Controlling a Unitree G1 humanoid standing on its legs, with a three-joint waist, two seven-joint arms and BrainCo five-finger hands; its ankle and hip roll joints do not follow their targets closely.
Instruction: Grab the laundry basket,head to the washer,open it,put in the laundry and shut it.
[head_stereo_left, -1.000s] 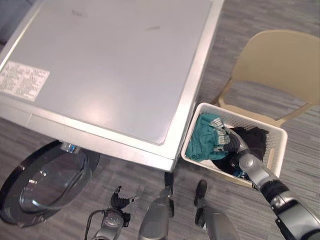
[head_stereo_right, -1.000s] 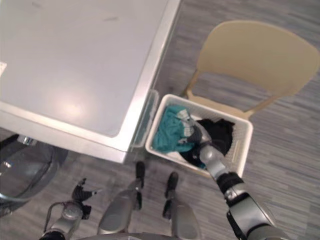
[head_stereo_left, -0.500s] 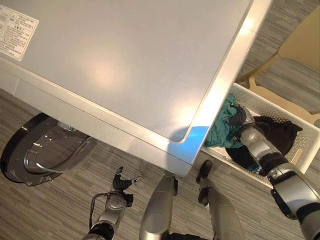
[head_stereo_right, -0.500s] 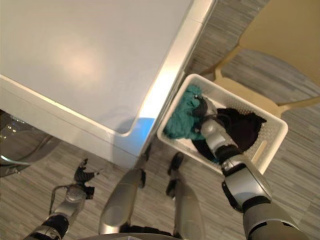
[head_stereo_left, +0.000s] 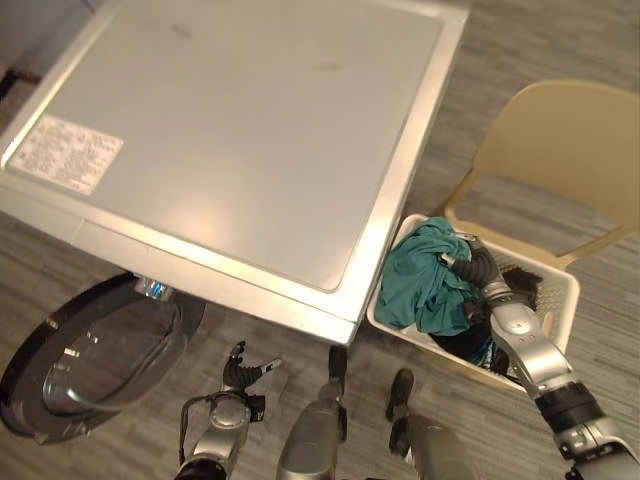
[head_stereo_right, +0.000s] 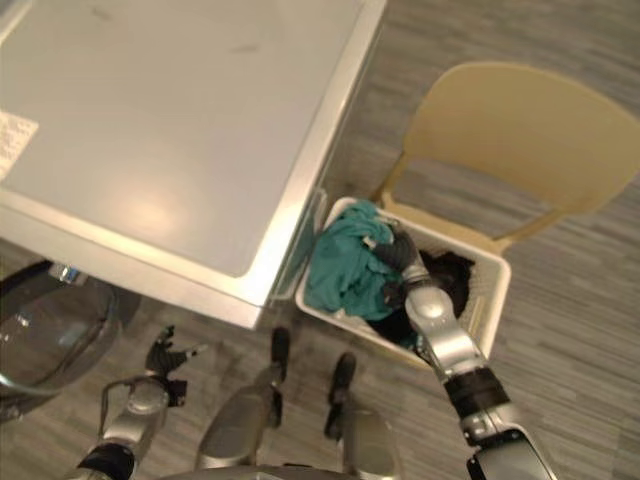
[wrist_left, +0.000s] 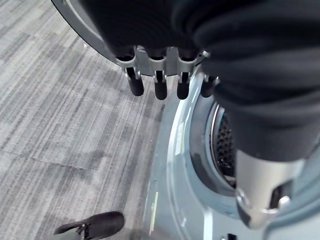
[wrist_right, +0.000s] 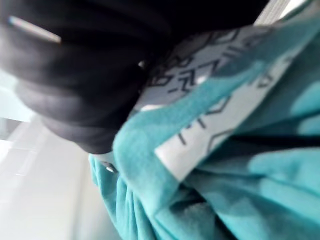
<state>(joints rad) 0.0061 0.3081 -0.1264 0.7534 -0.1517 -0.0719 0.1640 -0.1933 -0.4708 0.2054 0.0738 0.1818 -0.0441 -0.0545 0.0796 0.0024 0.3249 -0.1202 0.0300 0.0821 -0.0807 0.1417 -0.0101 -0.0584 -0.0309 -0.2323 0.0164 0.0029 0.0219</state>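
Note:
A white laundry basket (head_stereo_left: 562, 291) stands on a chair beside the washer (head_stereo_left: 250, 150). In it lie a teal garment (head_stereo_left: 420, 290) and dark clothes (head_stereo_left: 522, 284). My right hand (head_stereo_left: 478, 272) is shut on the teal garment, which bulges above the basket's rim toward the washer; the right wrist view has the teal cloth (wrist_right: 225, 165) pressed close against the hand. The washer's round door (head_stereo_left: 90, 360) hangs open at the lower left. My left hand (head_stereo_left: 240, 372) hangs low in front of the washer, fingers (wrist_left: 156, 85) straight and holding nothing, with the drum opening (wrist_left: 225, 145) beside it.
A beige chair (head_stereo_left: 570, 140) stands right under the basket. The washer's corner sits close against the basket's left side. Grey striped carpet (wrist_left: 60, 115) covers the floor in front of the washer.
The camera swung about. The right hand has drawn the teal garment up, so it now bunches higher over the basket's rim. The left hand stays low and open.

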